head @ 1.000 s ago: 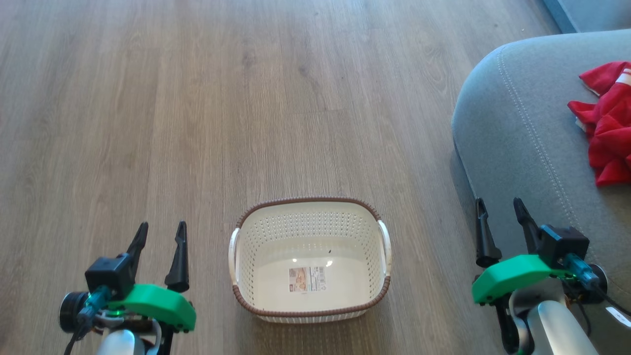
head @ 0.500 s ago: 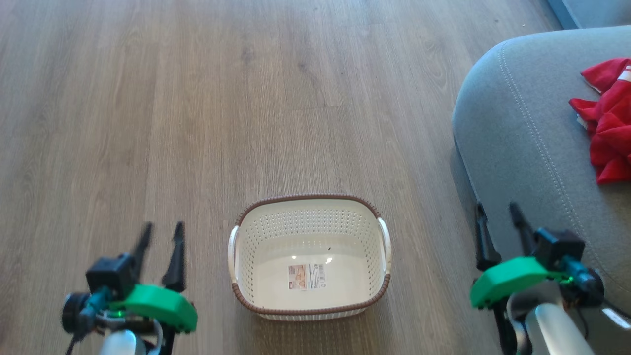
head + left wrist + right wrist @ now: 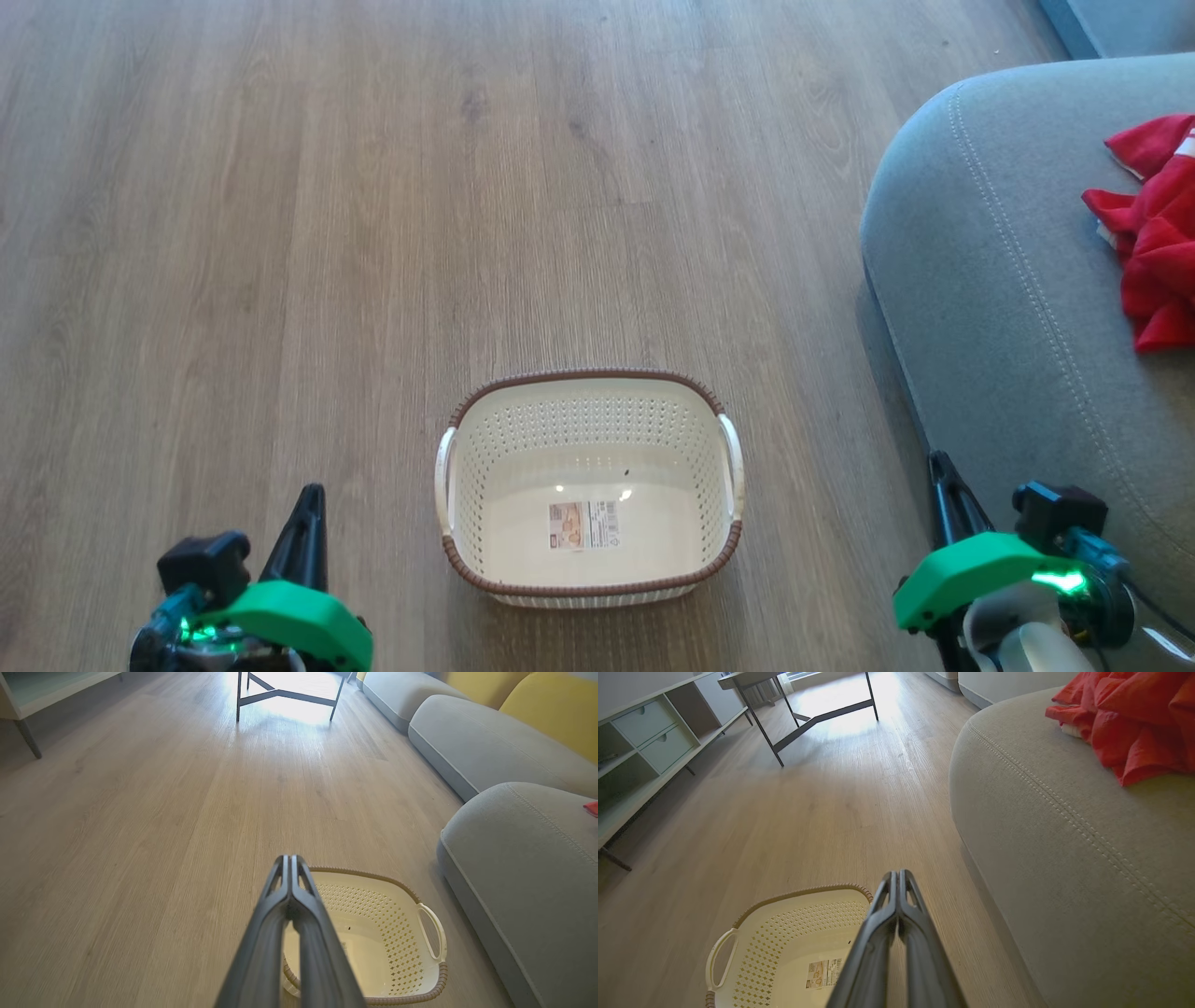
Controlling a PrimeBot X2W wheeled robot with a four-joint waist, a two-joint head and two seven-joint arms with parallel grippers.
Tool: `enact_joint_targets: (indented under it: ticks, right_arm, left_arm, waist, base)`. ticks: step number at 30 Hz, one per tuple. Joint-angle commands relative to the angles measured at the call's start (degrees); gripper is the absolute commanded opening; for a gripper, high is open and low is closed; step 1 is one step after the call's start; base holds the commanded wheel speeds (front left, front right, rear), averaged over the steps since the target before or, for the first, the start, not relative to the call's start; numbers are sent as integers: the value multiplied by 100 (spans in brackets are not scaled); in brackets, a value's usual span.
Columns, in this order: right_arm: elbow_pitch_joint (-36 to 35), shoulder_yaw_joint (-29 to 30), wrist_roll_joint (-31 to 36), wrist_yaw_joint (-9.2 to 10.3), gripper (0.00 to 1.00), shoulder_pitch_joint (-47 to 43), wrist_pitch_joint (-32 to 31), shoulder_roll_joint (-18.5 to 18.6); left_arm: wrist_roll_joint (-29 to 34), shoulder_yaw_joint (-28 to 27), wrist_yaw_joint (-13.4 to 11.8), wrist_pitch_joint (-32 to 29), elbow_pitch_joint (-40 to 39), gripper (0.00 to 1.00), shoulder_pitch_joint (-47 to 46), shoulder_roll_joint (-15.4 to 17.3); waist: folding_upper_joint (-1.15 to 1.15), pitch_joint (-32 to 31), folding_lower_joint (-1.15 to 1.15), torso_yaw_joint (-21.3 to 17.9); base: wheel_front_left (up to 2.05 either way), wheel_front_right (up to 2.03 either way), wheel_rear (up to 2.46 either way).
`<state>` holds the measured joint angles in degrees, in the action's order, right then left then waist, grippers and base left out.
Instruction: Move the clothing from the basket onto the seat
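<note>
Wood floor [image 3: 280, 233] | basket [image 3: 579, 376] on it | clothing [image 3: 1153, 243] on seat [image 3: 990, 308] | left hand [image 3: 310, 502] closed | right hand [image 3: 938, 464] closed

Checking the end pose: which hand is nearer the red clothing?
Right. The right hand is beside the seat, short of the red clothing; the left hand is across the basket.

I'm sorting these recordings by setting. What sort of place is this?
Probably a home living room: a grey sofa seat with yellow back cushions further along the row, a wood-look plank floor, and a low cabinet with drawers along the wall.
</note>
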<state>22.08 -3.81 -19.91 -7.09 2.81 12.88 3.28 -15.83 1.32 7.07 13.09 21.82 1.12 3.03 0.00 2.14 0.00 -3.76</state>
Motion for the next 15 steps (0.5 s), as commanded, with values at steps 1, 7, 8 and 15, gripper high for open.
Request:
enact_joint_targets:
  ticks: [1, 7, 8, 15]
  right_arm:
    - [-215, 41, -183, -4, 0, 215, -27, 29]
    - [-246, 71, -574, -6, 0, 222, -110, 42]
    - [-251, 76, -639, -6, 0, 222, -124, 44]
    - [-294, 121, -1154, -8, 0, 229, -239, 57]
  left_arm:
    - [-171, -70, 4, -44, -200, 0, -244, 9]
    - [-566, -104, 6, -142, -234, 0, -266, 7]
    - [-632, -110, 6, -159, -239, 0, -270, 7]
    - [-1157, -159, 9, -292, -281, 0, -303, 6]
  waist:
    - [0, -3, 0, 5]
    - [0, -13, 0, 25]
    - [0, -15, 0, 28]
    - [0, -28, 0, 54]
  base:
    - [0, 0, 0]
    - [0, 0, 0]
    - [0, 0, 0]
    - [0, 0, 0]
